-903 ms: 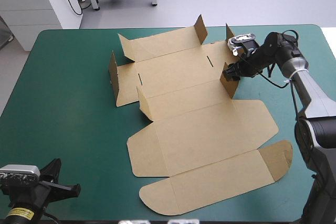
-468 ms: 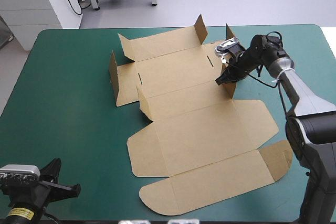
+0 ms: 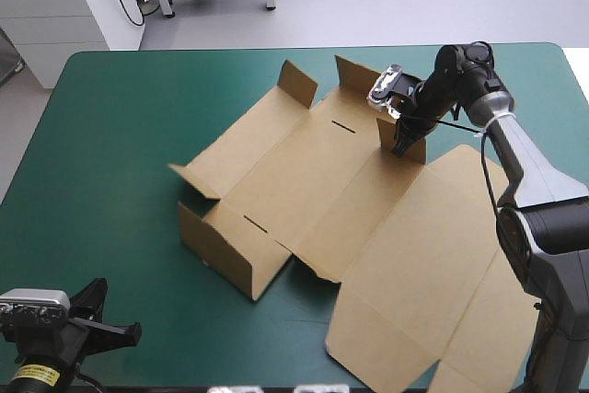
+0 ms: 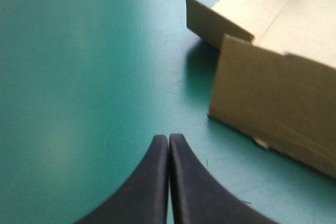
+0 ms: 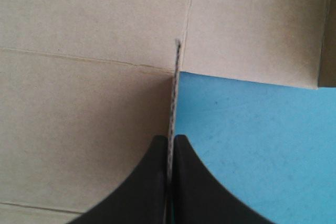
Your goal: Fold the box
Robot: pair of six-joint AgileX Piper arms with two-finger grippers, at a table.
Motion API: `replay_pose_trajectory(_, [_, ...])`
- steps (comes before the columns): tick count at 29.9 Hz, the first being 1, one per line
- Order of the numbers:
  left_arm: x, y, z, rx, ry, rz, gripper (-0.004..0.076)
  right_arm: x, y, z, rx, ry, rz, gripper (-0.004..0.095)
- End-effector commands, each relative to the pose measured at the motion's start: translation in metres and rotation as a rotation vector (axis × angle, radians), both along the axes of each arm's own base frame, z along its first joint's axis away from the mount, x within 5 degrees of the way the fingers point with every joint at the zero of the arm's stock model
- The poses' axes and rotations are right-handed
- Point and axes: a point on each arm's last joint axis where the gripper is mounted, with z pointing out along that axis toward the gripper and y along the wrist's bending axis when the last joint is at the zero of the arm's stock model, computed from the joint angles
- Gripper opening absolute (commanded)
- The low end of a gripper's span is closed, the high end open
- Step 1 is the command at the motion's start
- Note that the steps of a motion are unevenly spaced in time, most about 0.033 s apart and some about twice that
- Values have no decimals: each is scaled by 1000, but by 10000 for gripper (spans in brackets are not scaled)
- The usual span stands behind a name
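Note:
The brown box (image 3: 304, 172) lies as a cut sheet across the middle of the teal-green table, with several short flaps standing up. Its wide lid panels (image 3: 433, 273) lie flat toward the near right corner. My right gripper (image 3: 403, 140) is shut on an upright flap (image 3: 411, 147) near the sheet's far right side. In the right wrist view the flap's thin edge (image 5: 176, 87) runs up from between the black fingers (image 5: 171, 140). My left gripper (image 3: 129, 330) sits shut at the near left corner, its fingers (image 4: 169, 139) short of a raised box wall (image 4: 273, 98).
The lid panels reach the table's near edge at the right. Teal-green cover (image 3: 110, 154) lies between the left gripper and the box's raised near-left wall (image 3: 221, 250). The table's far edge (image 3: 276, 51) runs just behind the box.
My right gripper has closed on the upright flap and moved slightly to the left. The whole sheet has swung round, its lid panels now at the near right. The left arm stayed still.

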Motion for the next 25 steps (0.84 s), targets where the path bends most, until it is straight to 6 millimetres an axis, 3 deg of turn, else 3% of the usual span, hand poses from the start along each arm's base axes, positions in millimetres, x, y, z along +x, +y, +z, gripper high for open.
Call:
replay_pose_trajectory(1, [2, 0, 13, -19, -87, 8, -8, -12, 13, 31, -30, -105, 156, -20])
replay_pose_trajectory(9, [2, 0, 13, -19, -87, 8, -8, -16, 59, 35, -211, -294, 350, -21])
replay_pose_trajectory(19, [2, 0, 13, -19, -87, 8, -8, -21, 110, 47, -174, -540, 505, -21])
replay_pose_trajectory(25, [2, 0, 13, -17, -87, 7, -8, -23, 126, 44, -54, -555, 568, -21])
